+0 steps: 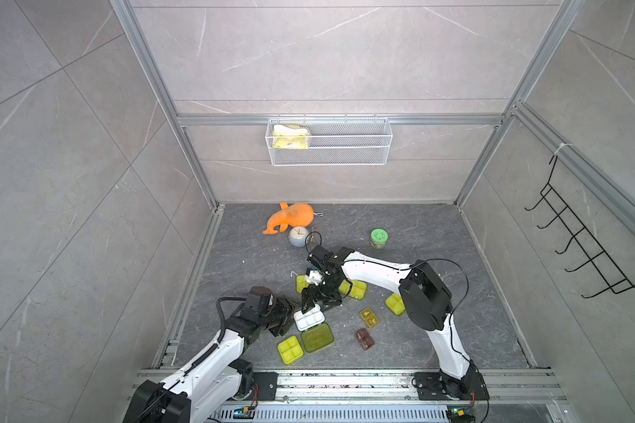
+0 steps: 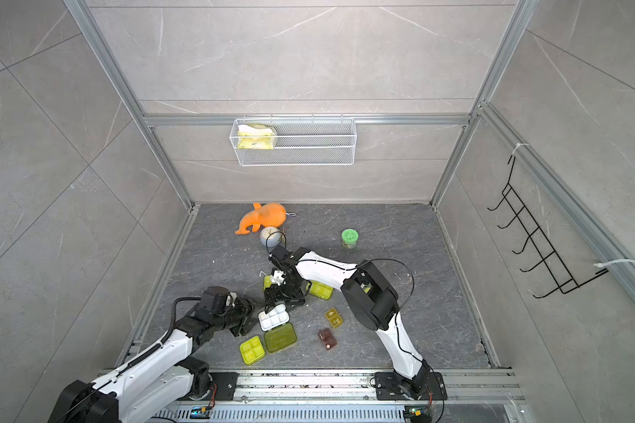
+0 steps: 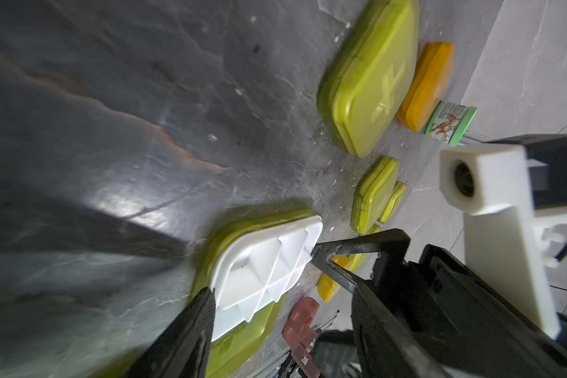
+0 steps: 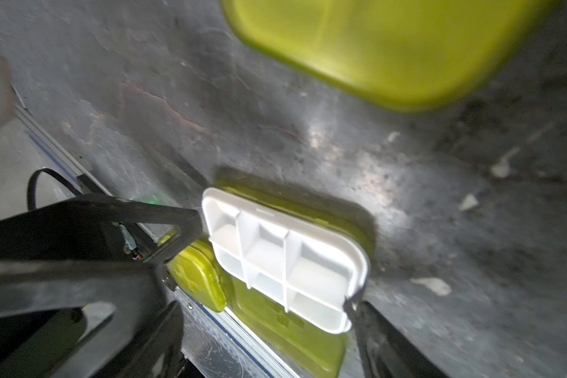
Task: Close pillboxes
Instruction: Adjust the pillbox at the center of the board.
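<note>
One pillbox lies open in both top views. Its white six-cell tray (image 1: 308,318) (image 2: 273,318) is tilted up off its yellow-green lid (image 1: 316,337), which lies flat on the floor. My left gripper (image 1: 290,322) (image 3: 265,330) is open at the tray's left side, with one finger (image 3: 190,327) against the tray's edge (image 3: 265,268). My right gripper (image 1: 310,305) (image 4: 262,314) is open and reaches down from behind, one finger (image 4: 364,314) touching the tray's corner (image 4: 285,258). Closed yellow-green pillboxes (image 1: 290,349) (image 1: 353,289) (image 1: 395,304) lie around, and a small amber box (image 1: 369,317).
A dark red-brown box (image 1: 364,337) lies right of the lid. An orange whale toy (image 1: 290,218), a round clock (image 1: 298,236) and a green-lidded jar (image 1: 378,238) stand farther back. A wire basket (image 1: 329,141) hangs on the back wall and a hook rack (image 1: 580,241) on the right wall.
</note>
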